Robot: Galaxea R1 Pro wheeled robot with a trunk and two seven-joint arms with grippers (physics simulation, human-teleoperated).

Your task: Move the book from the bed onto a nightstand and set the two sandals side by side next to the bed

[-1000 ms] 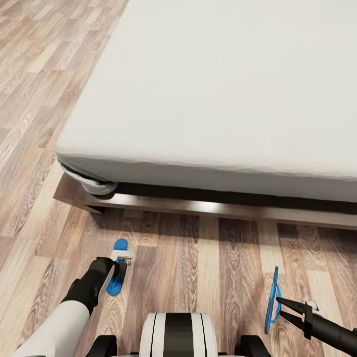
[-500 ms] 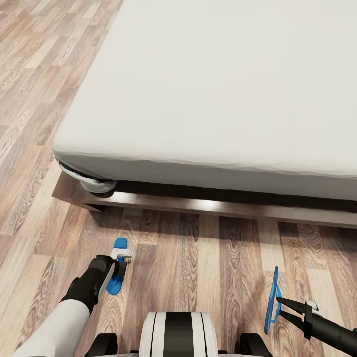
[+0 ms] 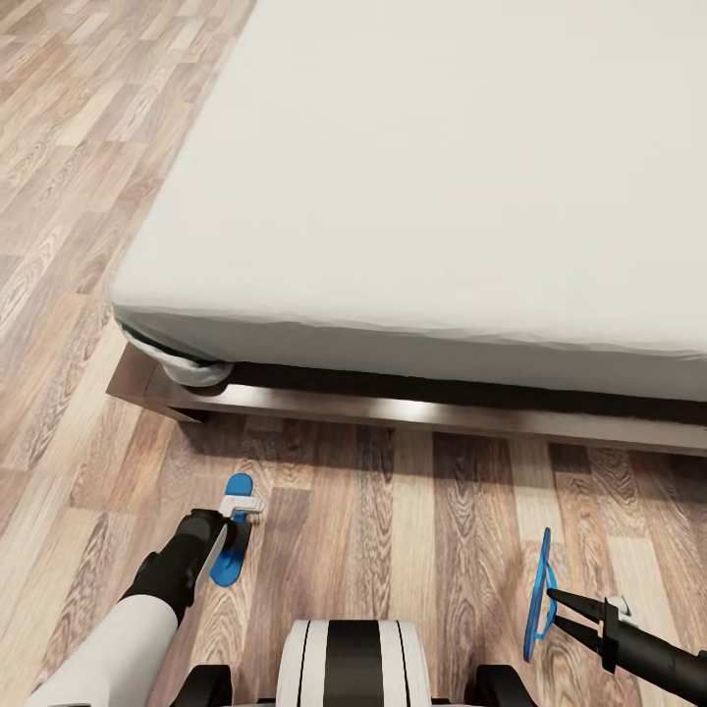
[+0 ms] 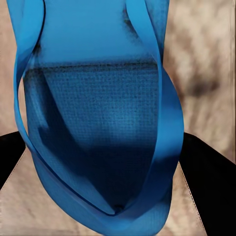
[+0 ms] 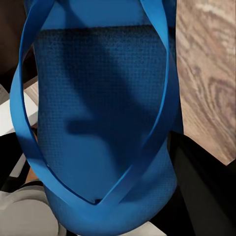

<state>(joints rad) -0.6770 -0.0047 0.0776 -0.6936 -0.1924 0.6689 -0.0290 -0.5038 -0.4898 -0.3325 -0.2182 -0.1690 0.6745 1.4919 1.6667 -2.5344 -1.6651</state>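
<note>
bright even daylight-ish render, grey mattress (image 3: 442,177) nearly washed out, soft glare streak on the dark bed base (image 3: 412,410), dark shadow band under the mattress edge, head view crisp, wrist views softer and grainy, blurry floor (image 4: 206,64) behind the shaded sandal sole (image 4: 98,142)

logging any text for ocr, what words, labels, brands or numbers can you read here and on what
None: no readable text in these views.
The left sandal in the left claw is plain blue, no brand or size mark.
The right sandal in the right claw is plain too, sole and straps.
The bed mattress and wooden base carry no label, and the wood-plank floor shows only grain.
</note>
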